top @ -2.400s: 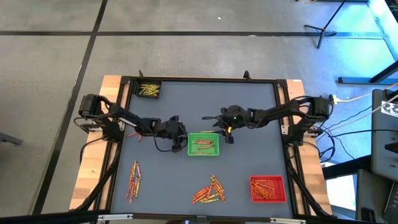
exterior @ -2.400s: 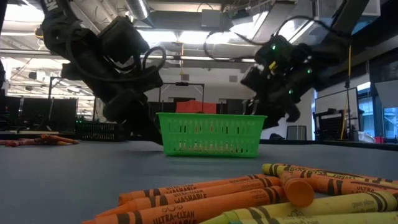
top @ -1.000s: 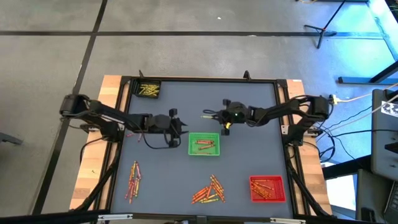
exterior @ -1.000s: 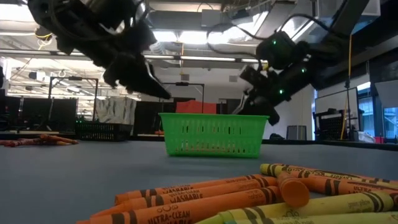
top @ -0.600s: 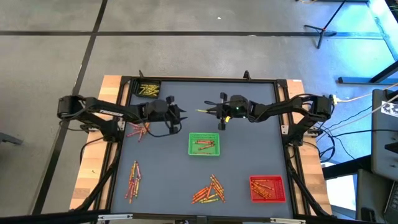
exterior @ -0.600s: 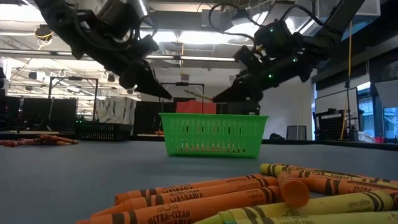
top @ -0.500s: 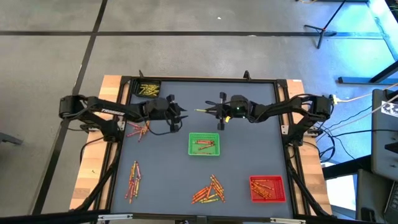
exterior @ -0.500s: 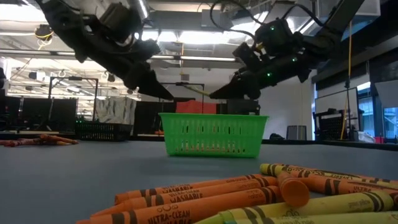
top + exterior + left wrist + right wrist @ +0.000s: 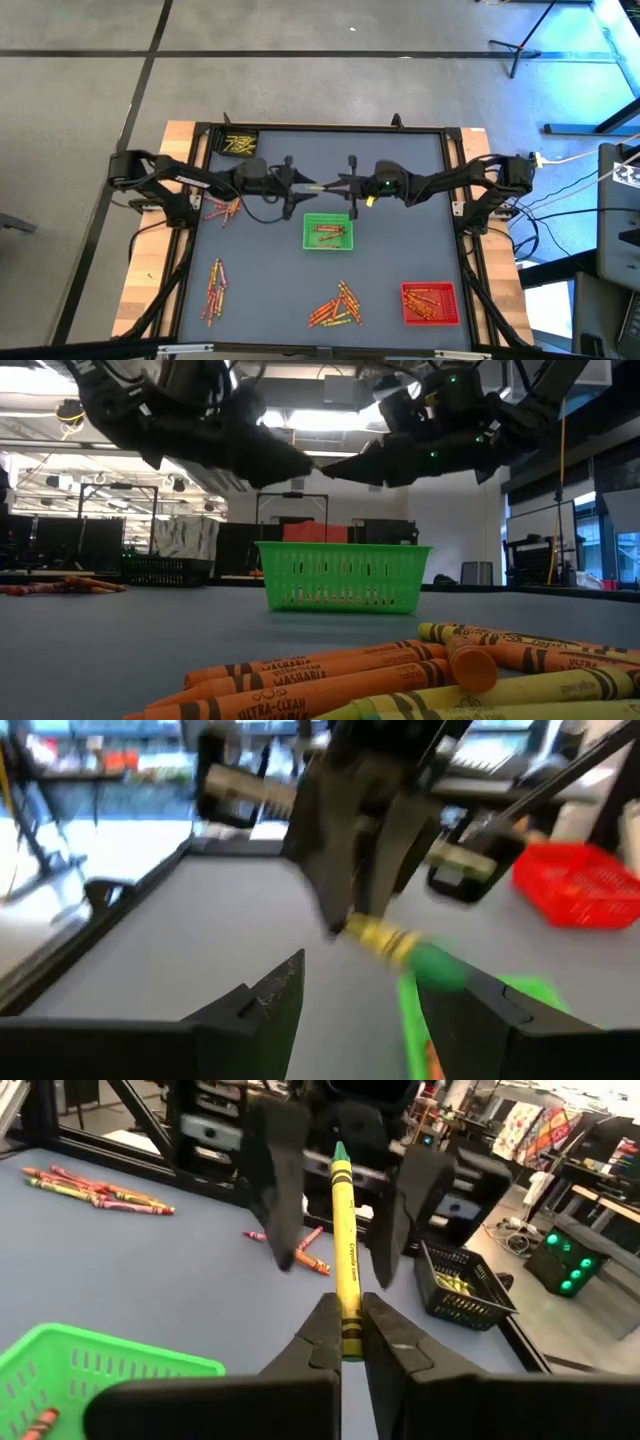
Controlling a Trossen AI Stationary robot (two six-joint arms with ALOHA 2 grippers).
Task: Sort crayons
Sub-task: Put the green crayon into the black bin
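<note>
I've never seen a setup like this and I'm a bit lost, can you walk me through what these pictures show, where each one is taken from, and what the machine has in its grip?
This is a robot with two dark arms working at a table. One picture looks straight down from above, one looks level across the tabletop, and two come from cameras on the arms' wrists.

On the table lie loose piles of crayons, a green tray, a red tray and a black tray.

Above the table the two arms meet. The right tool is shut on a yellow crayon. The left tool is open around the crayon's other end, as if for a handover.
</note>
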